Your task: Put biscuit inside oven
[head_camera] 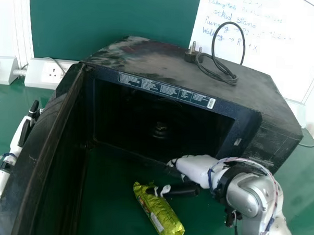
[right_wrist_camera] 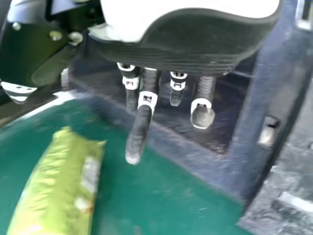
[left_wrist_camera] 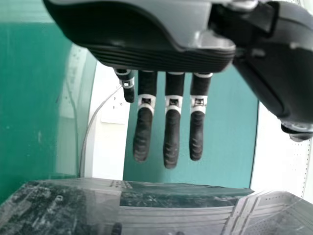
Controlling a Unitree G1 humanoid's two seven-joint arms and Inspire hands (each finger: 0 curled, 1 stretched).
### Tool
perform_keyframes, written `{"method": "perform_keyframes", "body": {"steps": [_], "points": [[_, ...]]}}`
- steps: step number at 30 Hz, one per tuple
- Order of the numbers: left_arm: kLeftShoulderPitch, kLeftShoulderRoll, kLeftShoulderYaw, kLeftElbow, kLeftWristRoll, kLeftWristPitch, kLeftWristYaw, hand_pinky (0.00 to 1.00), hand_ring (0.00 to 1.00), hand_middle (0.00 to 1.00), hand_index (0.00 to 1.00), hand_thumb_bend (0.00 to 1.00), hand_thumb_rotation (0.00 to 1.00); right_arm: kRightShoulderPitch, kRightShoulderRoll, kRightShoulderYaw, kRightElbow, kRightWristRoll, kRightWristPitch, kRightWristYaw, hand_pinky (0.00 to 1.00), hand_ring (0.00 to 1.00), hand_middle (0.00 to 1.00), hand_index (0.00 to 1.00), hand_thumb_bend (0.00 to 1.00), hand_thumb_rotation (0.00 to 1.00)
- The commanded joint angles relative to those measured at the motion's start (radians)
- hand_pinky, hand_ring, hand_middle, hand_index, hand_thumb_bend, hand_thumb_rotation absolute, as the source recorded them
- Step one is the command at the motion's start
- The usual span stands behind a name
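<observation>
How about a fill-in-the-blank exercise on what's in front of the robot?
The oven has its door standing ____.
The table under the biscuit packet is coloured ____.
The robot's hand near the packet is its ____ one.
The black cable lies on ____ of the oven.
Missing words: open; green; right; top.

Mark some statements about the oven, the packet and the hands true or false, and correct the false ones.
1. The oven door stands open. True.
2. The biscuit packet is inside the oven. False: it lies on the green table in front.
3. A black cable rests on top of the oven. True.
4. The left hand grips the packet. False: its fingers are straight and hold nothing.
</observation>
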State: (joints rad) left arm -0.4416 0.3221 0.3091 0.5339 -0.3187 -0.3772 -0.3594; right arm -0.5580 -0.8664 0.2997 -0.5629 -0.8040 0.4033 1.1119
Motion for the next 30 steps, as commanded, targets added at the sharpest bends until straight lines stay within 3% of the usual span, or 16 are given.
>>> {"method": "perform_keyframes", "body": {"steps": [1,4,7,8,9,11,13,15,16,18,23,28,30], "points": [[0.019,-0.004,0.006,-0.021,0.002,0.009,0.009,0.25,0.29,0.39,0.49,0.52,0.07,-0.003,0.014,0.012,0.009,-0.035,0.01,0.025,0.09,0.38,0.5,0.92,1.0,0.52],[0.02,-0.005,0.004,-0.022,0.003,0.003,0.008,0.25,0.29,0.39,0.49,0.52,0.07,-0.018,0.028,0.012,0.018,-0.048,0.014,0.058,0.09,0.26,0.4,0.97,1.0,0.52],[0.021,-0.008,0.001,-0.027,0.01,0.001,0.015,0.25,0.29,0.39,0.49,0.52,0.07,-0.031,0.027,0.007,0.027,-0.047,0.0,0.083,0.12,0.43,0.59,0.92,1.0,0.51],[0.022,-0.01,0.0,-0.031,0.012,0.002,0.018,0.25,0.29,0.39,0.49,0.52,0.07,-0.034,0.026,0.003,0.029,-0.045,-0.004,0.089,0.1,0.65,0.77,0.92,1.0,0.51],[0.023,-0.013,-0.002,-0.035,0.013,0.003,0.02,0.26,0.29,0.39,0.49,0.52,0.07,-0.037,0.027,-0.001,0.028,-0.043,0.0,0.1,0.09,0.72,0.83,0.92,1.0,0.51],[0.023,-0.016,-0.004,-0.037,0.011,0.001,0.017,0.26,0.3,0.39,0.49,0.52,0.07,-0.042,0.033,-0.009,0.027,-0.036,0.023,0.131,0.09,0.77,0.87,0.95,1.0,0.49],[0.022,-0.018,-0.005,-0.035,0.007,-0.004,0.011,0.26,0.3,0.39,0.49,0.52,0.07,-0.047,0.036,-0.015,0.019,-0.034,0.038,0.158,0.15,0.75,0.85,0.96,1.0,0.49],[0.022,-0.019,-0.005,-0.036,0.008,-0.007,0.01,0.26,0.3,0.39,0.49,0.52,0.07,-0.045,0.036,-0.019,0.003,-0.037,0.045,0.174,0.19,0.66,0.77,0.95,1.0,0.49],[0.022,-0.02,-0.005,-0.038,0.008,-0.005,0.01,0.26,0.3,0.39,0.49,0.52,0.07,-0.046,0.035,-0.014,-0.008,-0.046,0.05,0.191,0.22,0.71,0.8,0.94,1.0,0.5],[0.022,-0.021,-0.006,-0.041,0.01,-0.004,0.01,0.26,0.3,0.39,0.49,0.52,0.07,-0.05,0.037,0.006,-0.035,-0.083,0.074,0.247,0.46,0.89,0.94,0.96,1.0,0.5],[0.014,-0.023,-0.011,-0.033,0.019,-0.008,0.014,0.26,0.29,0.39,0.49,0.52,0.07,0.04,0.069,-0.023,-0.126,-0.129,0.16,0.291,0.8,0.99,1.0,0.98,1.0,0.48],[0.011,-0.03,-0.01,-0.032,0.025,-0.013,0.014,0.26,0.29,0.39,0.49,0.52,0.07,0.11,0.086,-0.028,-0.179,-0.214,0.204,0.322,0.8,1.0,1.0,1.0,1.0,0.43],[0.011,-0.03,-0.011,-0.029,0.031,-0.023,0.013,0.26,0.29,0.39,0.49,0.52,0.07,0.131,0.098,-0.026,-0.195,-0.252,0.208,0.336,0.75,1.0,1.0,0.99,1.0,0.43]]}}
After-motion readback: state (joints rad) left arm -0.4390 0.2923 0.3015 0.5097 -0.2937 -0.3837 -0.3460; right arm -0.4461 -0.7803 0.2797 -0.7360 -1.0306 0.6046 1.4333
